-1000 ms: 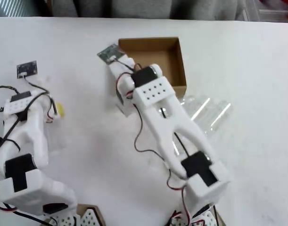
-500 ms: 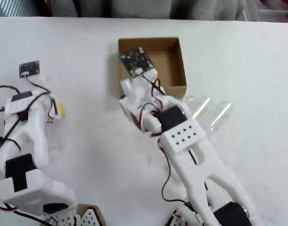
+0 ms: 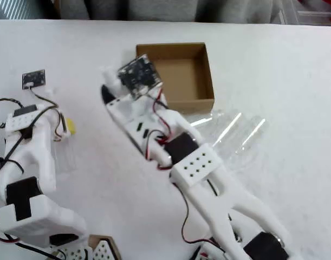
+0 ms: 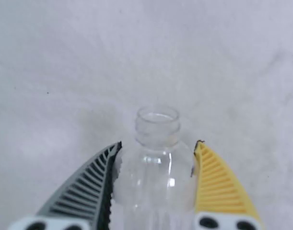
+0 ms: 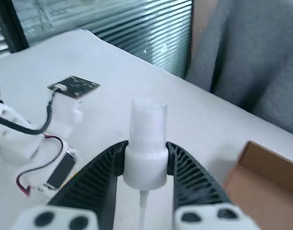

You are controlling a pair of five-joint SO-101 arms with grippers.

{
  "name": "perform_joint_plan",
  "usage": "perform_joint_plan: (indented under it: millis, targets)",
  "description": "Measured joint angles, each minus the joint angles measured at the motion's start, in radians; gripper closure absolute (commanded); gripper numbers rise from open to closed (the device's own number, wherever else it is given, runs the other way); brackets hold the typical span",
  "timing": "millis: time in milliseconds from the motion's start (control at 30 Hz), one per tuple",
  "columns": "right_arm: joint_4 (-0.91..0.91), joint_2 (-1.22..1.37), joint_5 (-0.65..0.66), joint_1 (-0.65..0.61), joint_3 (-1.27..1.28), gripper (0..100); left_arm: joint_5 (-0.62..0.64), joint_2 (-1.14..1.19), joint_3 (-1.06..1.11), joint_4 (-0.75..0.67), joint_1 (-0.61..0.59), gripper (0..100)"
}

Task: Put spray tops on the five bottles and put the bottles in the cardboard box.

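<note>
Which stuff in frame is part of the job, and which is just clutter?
Job:
- open bottle in the left pincer
- spray top in the right pincer
- cardboard box
- clear bottles lying beside the box

Clutter:
- window blinds
- grey cloth

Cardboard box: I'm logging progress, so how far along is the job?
Done: nothing that shows; the cardboard box floor is bare where visible. In hand: the left gripper is shut on an open-necked bottle, the right gripper on a spray top, not yet joined. Left: fit that top, box the bottle, then handle the clear bottles lying beside the box.
</note>
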Motion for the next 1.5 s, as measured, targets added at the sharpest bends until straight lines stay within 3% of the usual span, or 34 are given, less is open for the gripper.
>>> perform_joint_plan:
  millis: [267,700,1033,1267,1500]
  targets:
    - [-0.496,0.229,0.0,-0.005,0.032,98.1,0.0,0.0,0.0,0.0,0.0,90]
    - [-1.189,0.23,0.0,-0.04,0.534,98.2,0.0,0.0,0.0,0.0,0.0,90]
    - [-1.252,0.33,-0.002,-0.04,0.56,98.2,0.0,-0.063,-0.078,0.0,-0.002,90]
    - [-1.376,0.454,-0.002,-0.041,0.542,98.2,-0.002,-0.407,-0.1,-0.005,0.002,90]
    - [-1.416,0.46,-0.002,-0.044,0.537,98.2,-0.002,-0.753,-0.035,-0.147,0.014,90]
